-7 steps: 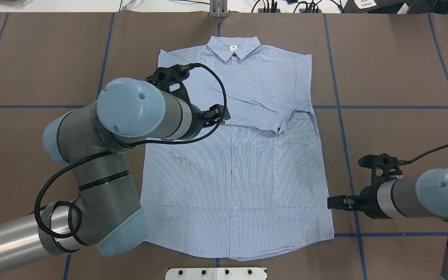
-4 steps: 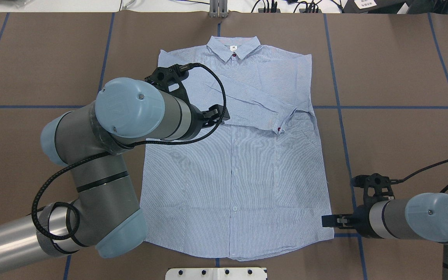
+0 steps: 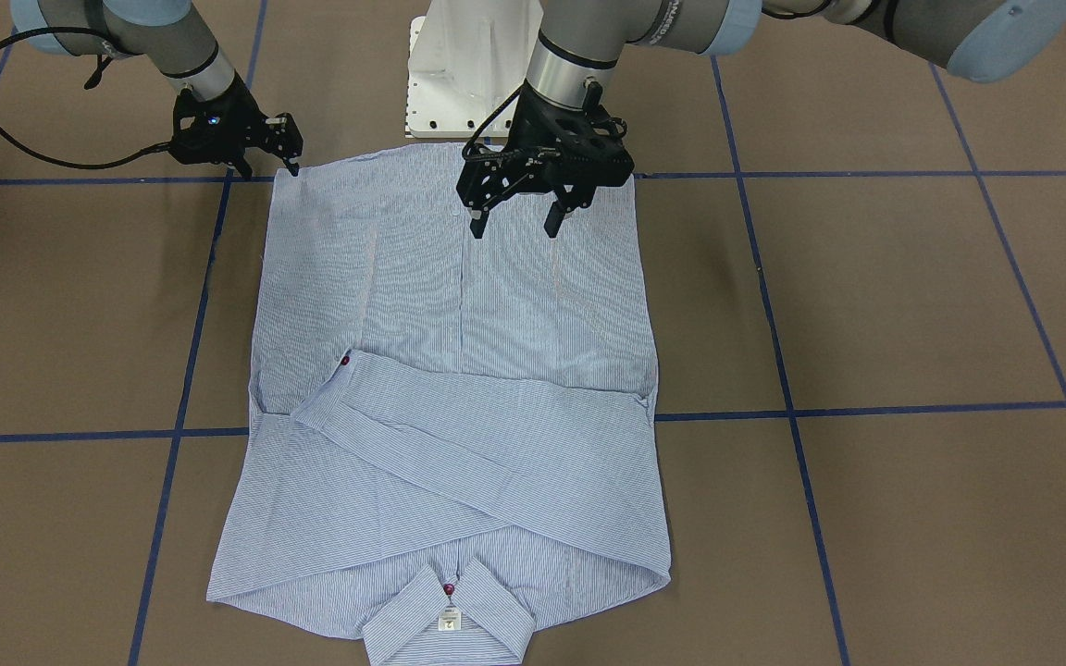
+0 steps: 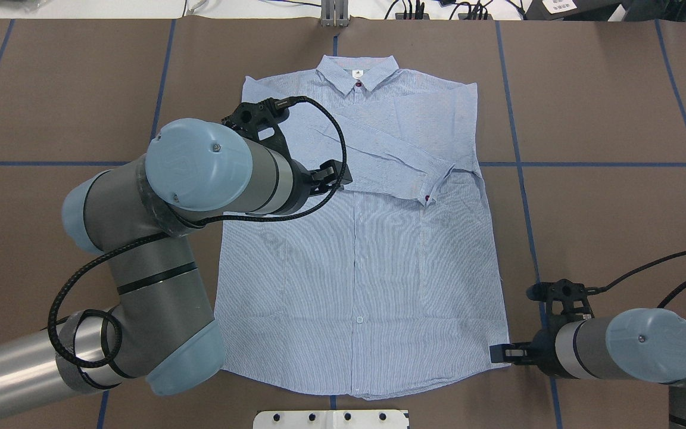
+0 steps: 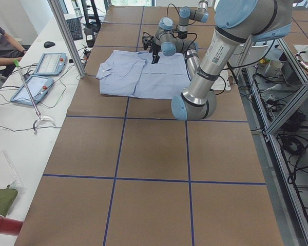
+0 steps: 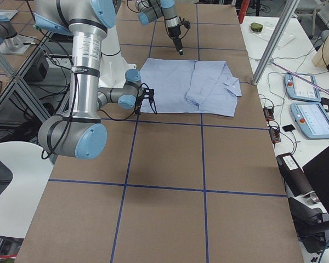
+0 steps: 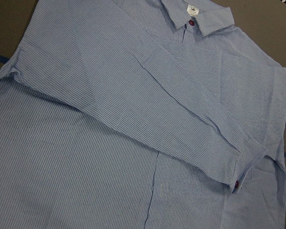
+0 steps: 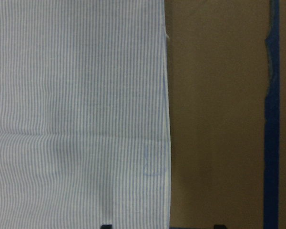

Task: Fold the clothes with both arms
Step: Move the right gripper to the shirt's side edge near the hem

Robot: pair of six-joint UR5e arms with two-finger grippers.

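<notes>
The light blue-and-white finely striped button-up shirt (image 4: pixel 367 268) lies flat at the centre of the brown, blue-taped surface (image 4: pixel 605 107). The left arm's black fingers (image 3: pixel 477 220) hang spread wide above it, holding nothing. The right arm's fingers (image 4: pixel 501 354), parted and empty, sit at the shirt's hem corner, lower right in the overhead view.

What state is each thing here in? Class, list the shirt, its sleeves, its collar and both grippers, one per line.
shirt: spread flat, front up, buttoned.
sleeves: folded in across the chest, one over the other.
collar: lying flat, closed at the top button.
left gripper: open, above the shirt's body, holding nothing.
right gripper: open, at the shirt's hem corner, its side edge between the fingers.
</notes>
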